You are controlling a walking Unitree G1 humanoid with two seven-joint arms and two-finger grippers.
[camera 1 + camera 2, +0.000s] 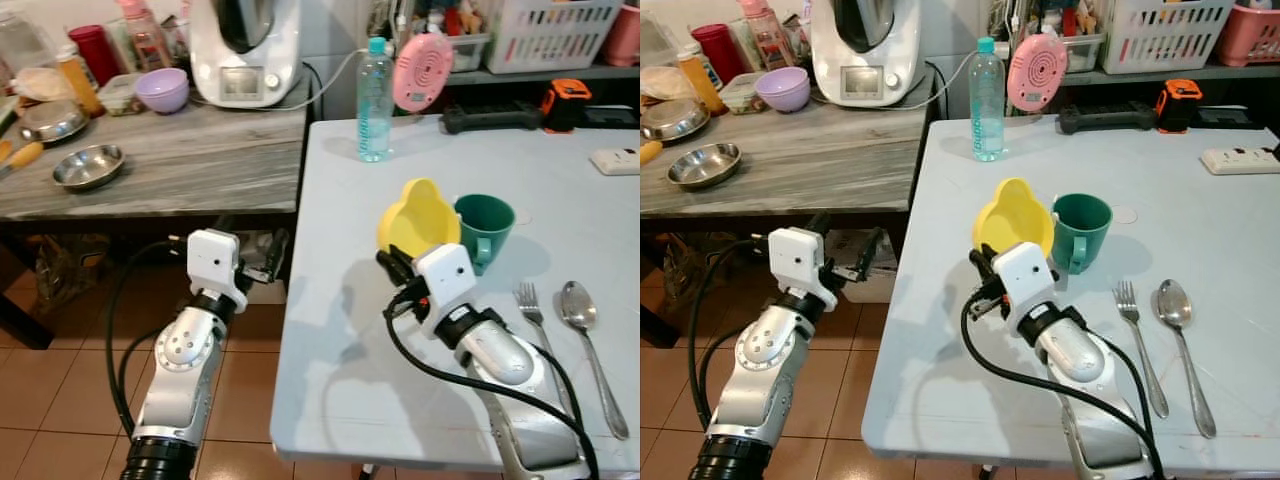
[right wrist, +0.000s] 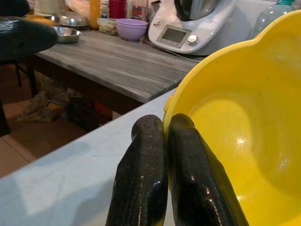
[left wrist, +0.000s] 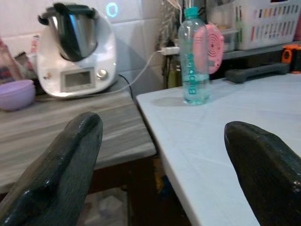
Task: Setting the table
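**Yellow bowl gripped at the rim, next to the green mug**

So the white desk took up most of the right side, butted up against a grey wood-look desk on the left, tile floor below. On the grey one sat a big white kitchen machine, a purple bowl, a steel bowl near the front edge and a second steel dish behind it, plus some bottles and jars at the back I couldn't really make out.

On the white desk, a clear water bottle with a teal cap stood upright near the back corner, with a pink round thing just behind it. Further right were a black-and-orange tool and a white power strip.

The yellow bowl was tilted up on edge near the middle of the white desk, touching or just beside the green mug on its right. The right end effector was clenched on the bowl's rim, fingers pinched nearly together with the yellow edge between them. Fork and spoon lay side by side near the front right, fork closer to the mug.

The left end effector hung beside the white desk's left edge, over the floor, released, its two fingers well apart and holding nothing.
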